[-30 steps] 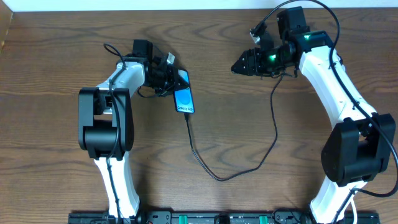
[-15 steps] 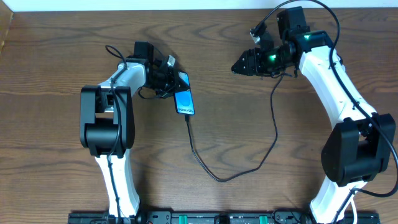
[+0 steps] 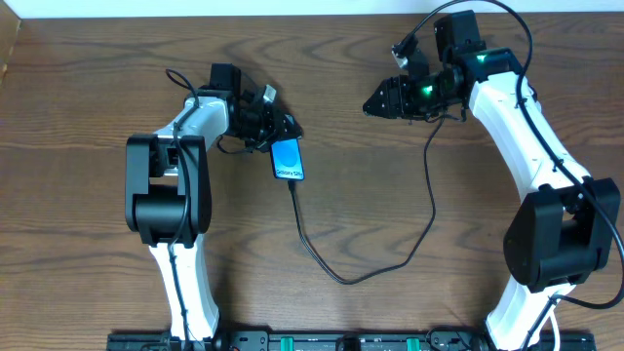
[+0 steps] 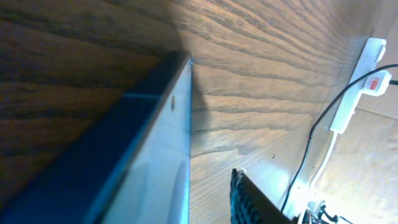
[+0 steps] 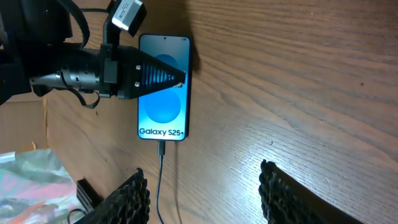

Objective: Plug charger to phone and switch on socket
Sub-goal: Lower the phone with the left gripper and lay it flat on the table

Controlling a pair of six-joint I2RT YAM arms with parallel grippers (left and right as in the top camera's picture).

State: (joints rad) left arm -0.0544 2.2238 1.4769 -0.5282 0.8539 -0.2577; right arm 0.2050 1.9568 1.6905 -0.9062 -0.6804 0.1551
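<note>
The phone [image 3: 289,161] lies flat on the wooden table, its blue screen reading "Galaxy S25+" in the right wrist view [image 5: 163,109]. The black charger cable [image 3: 336,276] runs from the phone's lower end in a loop towards my right arm; its connector [image 5: 161,149] sits in the phone's port. My left gripper [image 3: 282,128] reaches over the phone's upper part; one finger [image 4: 247,200] shows with a gap beside the phone's edge [image 4: 180,143]. My right gripper [image 3: 370,106] is open and empty [image 5: 205,199], well right of the phone. The white socket strip [image 4: 357,74] with a red-marked plug shows only in the left wrist view.
A crumpled colourful plastic bag [image 5: 25,180] lies at the lower left of the right wrist view. The arms' black base rail [image 3: 292,341] runs along the table's front edge. The table's far edge [image 3: 292,17] meets a pale wall.
My left gripper has opened a little over the phone's upper end. The phone, the cable and my right arm have not moved.
</note>
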